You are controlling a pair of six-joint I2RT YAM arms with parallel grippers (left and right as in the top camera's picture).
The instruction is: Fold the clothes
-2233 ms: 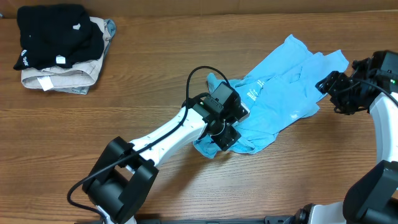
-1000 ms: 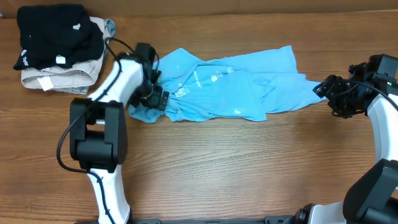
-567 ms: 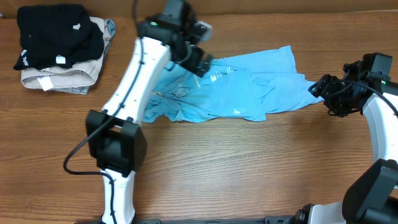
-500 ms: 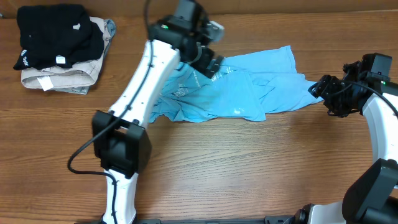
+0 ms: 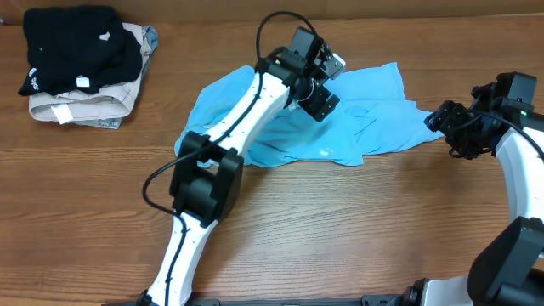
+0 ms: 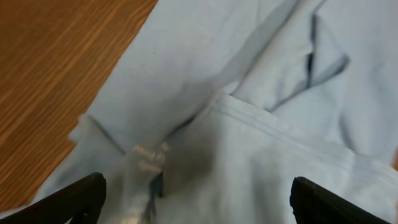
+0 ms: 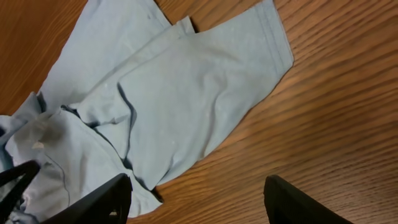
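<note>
Light sky-blue T-shirt [image 5: 374,119] lying crumpled and partly spread across the middle of the wooden surface [image 5: 340,229], long axis running left to right. The cloth is creased into several overlapping folds, and one stitched hem crosses the left wrist view. A small, faint printed mark shows on a fold there, too blurred to read.

The left arm reaches from its base at the near edge diagonally over the shirt. The left gripper [image 6: 198,198] hangs above the upper middle of the garment. Its fingertips [image 6: 87,190] stand wide apart with only loose fabric showing below the gap, so this gripper is open and holds nothing. It does not touch the cloth.

The right gripper [image 7: 196,196] sits at the shirt's right end, just beside the outermost flap. Its jaws are likewise spread, and bare wood shows between the fingertips [image 7: 109,193], so nothing is gripped. The hemmed corner of the flap lies flat on the surface ahead of it.

At the far left corner, well apart from the shirt, a folded black garment [image 5: 76,47] rests on top of a folded beige garment [image 5: 93,106].
</note>
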